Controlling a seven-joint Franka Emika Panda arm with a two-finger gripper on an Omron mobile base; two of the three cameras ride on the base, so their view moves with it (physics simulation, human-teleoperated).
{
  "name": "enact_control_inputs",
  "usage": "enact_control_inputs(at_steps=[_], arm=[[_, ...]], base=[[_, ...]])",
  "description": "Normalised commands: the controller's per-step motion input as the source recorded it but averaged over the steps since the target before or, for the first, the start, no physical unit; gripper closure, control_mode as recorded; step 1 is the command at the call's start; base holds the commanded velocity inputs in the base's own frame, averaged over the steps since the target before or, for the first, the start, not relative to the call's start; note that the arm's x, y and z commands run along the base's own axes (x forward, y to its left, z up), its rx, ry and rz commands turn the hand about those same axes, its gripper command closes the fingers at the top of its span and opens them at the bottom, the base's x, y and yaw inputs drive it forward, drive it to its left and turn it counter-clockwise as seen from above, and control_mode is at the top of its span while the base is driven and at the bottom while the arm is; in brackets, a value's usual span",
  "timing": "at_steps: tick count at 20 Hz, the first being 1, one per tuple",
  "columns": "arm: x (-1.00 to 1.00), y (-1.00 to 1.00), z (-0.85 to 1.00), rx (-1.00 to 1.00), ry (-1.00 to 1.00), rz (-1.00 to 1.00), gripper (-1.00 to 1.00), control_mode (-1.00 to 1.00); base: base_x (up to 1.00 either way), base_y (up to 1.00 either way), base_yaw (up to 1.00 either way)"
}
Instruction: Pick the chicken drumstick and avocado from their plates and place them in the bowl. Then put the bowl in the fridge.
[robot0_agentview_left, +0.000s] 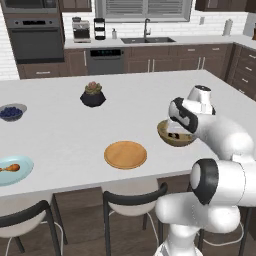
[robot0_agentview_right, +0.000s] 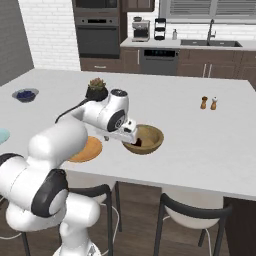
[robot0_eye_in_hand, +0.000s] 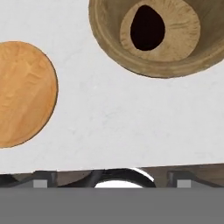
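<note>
Already the avocado (robot0_eye_in_hand: 147, 27) lies in the bottom of the bowl (robot0_eye_in_hand: 105, 39), ahead of our jaws in the hand view, so by our reckoning the step in hand is fetching the chicken drumstick (robot0_agentview_left: 10, 168). It sits on the light blue plate (robot0_agentview_left: 22, 172) at the near left corner of the counter, well apart from the gripper (robot0_agentview_right: 131, 134), which hangs just beside the bowl's near rim. Our fingertips barely show as dark corners, so we cannot tell how far apart the jaws stand; nothing seems to be held between them.

To do this well, we should lift clear of the rim before swinging left, then come down over the drumstick's meaty end and close across its narrow width, since the thin bone end would likely slip.

Between the jaws and the blue plate lies the bare wooden plate (robot0_agentview_left: 125, 154), flat enough to pass over. Farther off stand the potted succulent (robot0_agentview_left: 93, 94) and the blueberry bowl (robot0_agentview_left: 11, 112), both beyond our path. Two shakers (robot0_agentview_right: 208, 103) stand off to the right.
</note>
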Motion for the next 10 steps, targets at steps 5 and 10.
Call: enact_control_inputs(at_steps=[5,10], arm=[[-0.74,0.27,0.54,0.00,-0.12,0.00,-1.00,-1.00],[-0.11,0.15,0.08,0.00,0.00,0.00,-1.00,1.00]], base=[[0.00,0.00,0.00],[-0.49,0.79,0.01]])
